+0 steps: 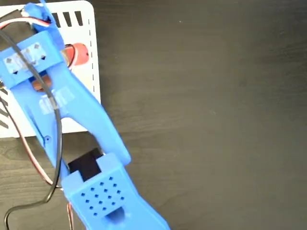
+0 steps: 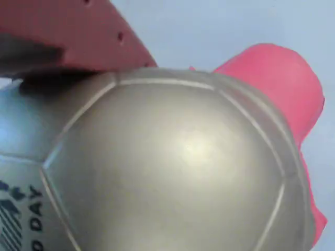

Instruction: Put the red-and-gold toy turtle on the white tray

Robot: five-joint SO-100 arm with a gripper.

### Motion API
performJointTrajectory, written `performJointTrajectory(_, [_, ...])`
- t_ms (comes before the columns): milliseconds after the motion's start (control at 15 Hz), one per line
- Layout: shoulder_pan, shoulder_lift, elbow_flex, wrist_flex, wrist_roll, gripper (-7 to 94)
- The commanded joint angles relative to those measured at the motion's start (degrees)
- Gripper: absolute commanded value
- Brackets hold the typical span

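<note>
One red-and-gold toy turtle [image 2: 172, 167] fills the wrist view, its gold shell pressed beneath a red gripper finger [image 2: 68, 36]. The fixed view shows one blue arm [image 1: 72, 124] over one white tray [image 1: 91, 72] at the dark table's [image 1: 216, 105] upper-left corner, the turtle [image 1: 79, 53] over the tray. Whether the gripper [image 1: 57, 52] pinches it cannot be told.

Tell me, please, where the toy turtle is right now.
In the fixed view the red-and-gold toy turtle sits over the white tray at upper left, beside the blue arm; it fills the wrist view.

dark wood-grain table [image 1: 216, 96], evenly lit, faint sheen across its surface
</note>
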Motion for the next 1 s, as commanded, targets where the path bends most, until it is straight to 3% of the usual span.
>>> performJointTrajectory(0, [-1.05, 2.99, -1.32, 0.26, 0.26, 33])
performJointTrajectory(133, [-0.88, 3.52, -0.44, 0.26, 0.18, 54])
performJointTrajectory(267, [-0.88, 4.75, 1.05, 0.26, 0.00, 64])
performJointTrajectory(800, [-1.05, 6.24, 0.97, 0.26, -0.09, 64])
performJointTrajectory(867, [-1.05, 7.47, 0.00, 0.26, -0.44, 63])
performJointTrajectory(933, [-0.79, 8.26, -2.20, 0.26, -0.70, 52])
